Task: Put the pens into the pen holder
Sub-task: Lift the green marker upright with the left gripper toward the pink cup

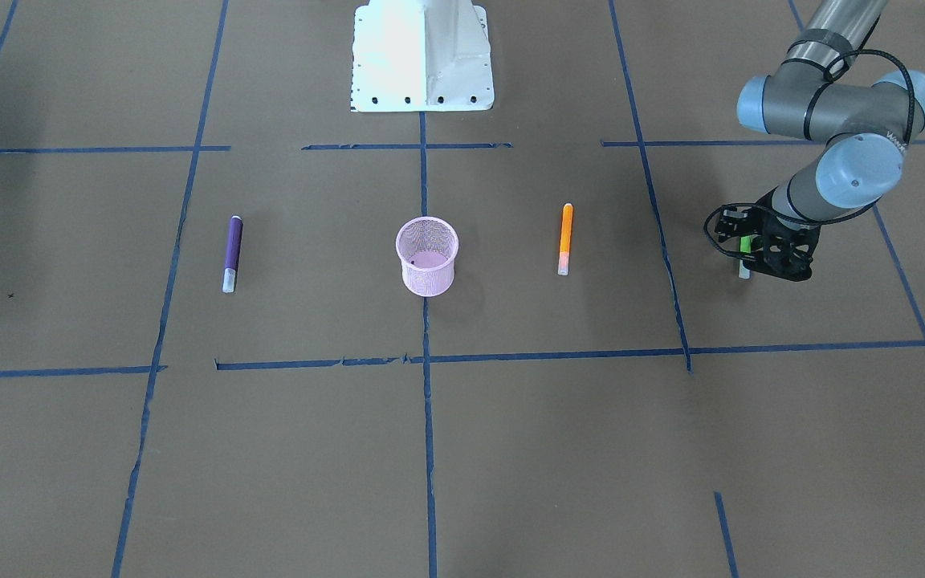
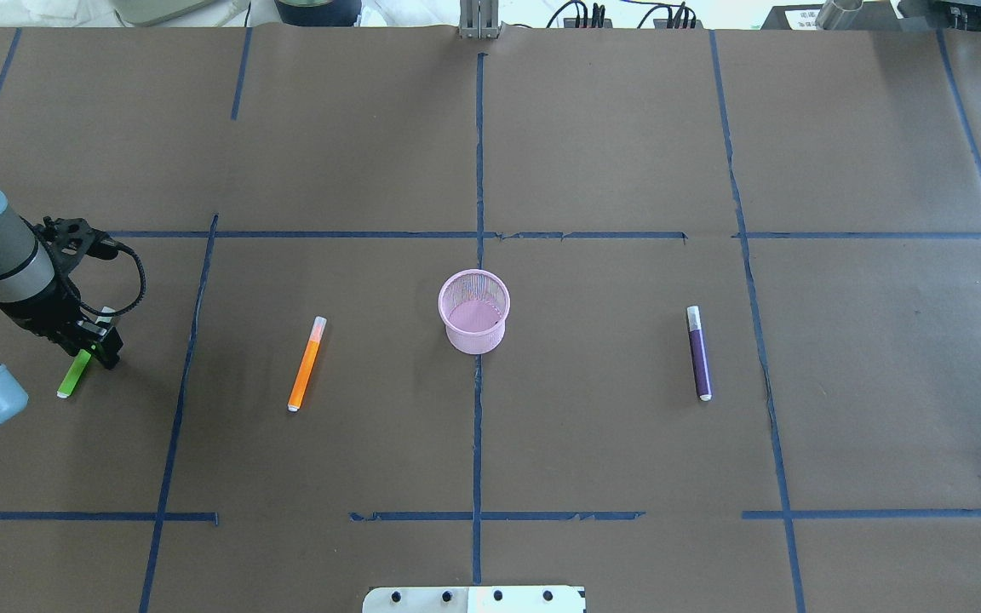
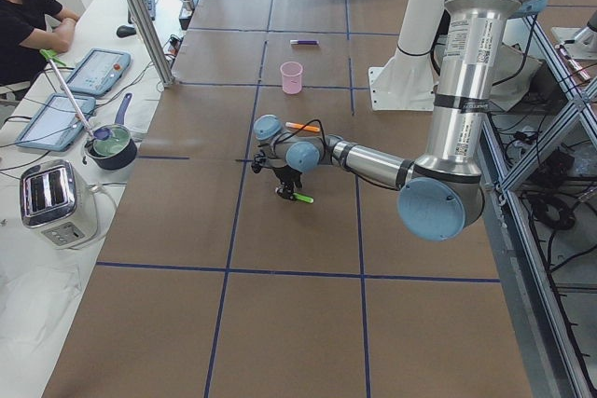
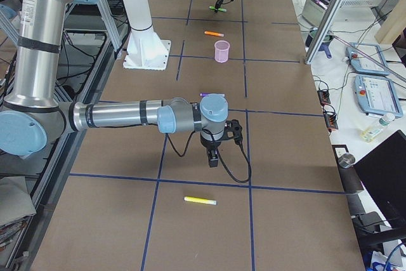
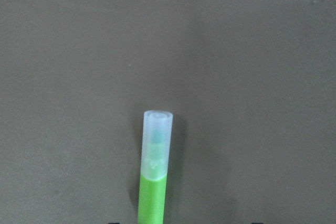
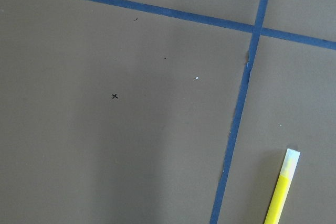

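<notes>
The pink mesh pen holder stands upright at mid-table, also in the front view. An orange pen lies flat to its left and a purple pen to its right. At the far left my left gripper is closing on the green pen, low over the table. The green pen's pale cap end points away in the left wrist view. My right gripper shows only in the exterior right and left views, pointing down near the purple pen; I cannot tell whether it is open or shut.
A yellow pen lies past the right gripper, also in the right wrist view. The white robot base stands on my side of the holder. A person, a toaster and a pan are beside the table.
</notes>
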Robot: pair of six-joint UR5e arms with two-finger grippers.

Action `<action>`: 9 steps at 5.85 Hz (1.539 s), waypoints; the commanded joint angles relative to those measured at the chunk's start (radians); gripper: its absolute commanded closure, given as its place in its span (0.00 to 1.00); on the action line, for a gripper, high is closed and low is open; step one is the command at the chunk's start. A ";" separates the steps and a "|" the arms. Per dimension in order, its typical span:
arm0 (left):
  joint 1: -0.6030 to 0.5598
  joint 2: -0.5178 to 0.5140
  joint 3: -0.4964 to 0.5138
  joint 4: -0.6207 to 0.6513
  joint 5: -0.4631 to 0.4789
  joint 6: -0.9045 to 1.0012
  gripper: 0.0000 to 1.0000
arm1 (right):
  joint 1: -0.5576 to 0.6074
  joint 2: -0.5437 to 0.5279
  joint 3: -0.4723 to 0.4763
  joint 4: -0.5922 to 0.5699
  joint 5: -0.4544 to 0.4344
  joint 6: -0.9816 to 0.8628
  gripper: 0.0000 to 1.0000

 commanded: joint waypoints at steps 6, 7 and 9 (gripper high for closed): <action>-0.028 -0.148 -0.230 -0.005 0.005 -0.131 1.00 | 0.000 -0.001 0.018 0.001 0.005 0.004 0.00; -0.011 -0.257 -0.282 -0.012 0.076 -0.204 1.00 | 0.002 -0.001 0.028 0.001 0.005 0.003 0.00; 0.082 -0.431 -0.301 -0.082 0.242 -0.352 1.00 | 0.000 -0.001 0.035 0.018 0.009 0.006 0.00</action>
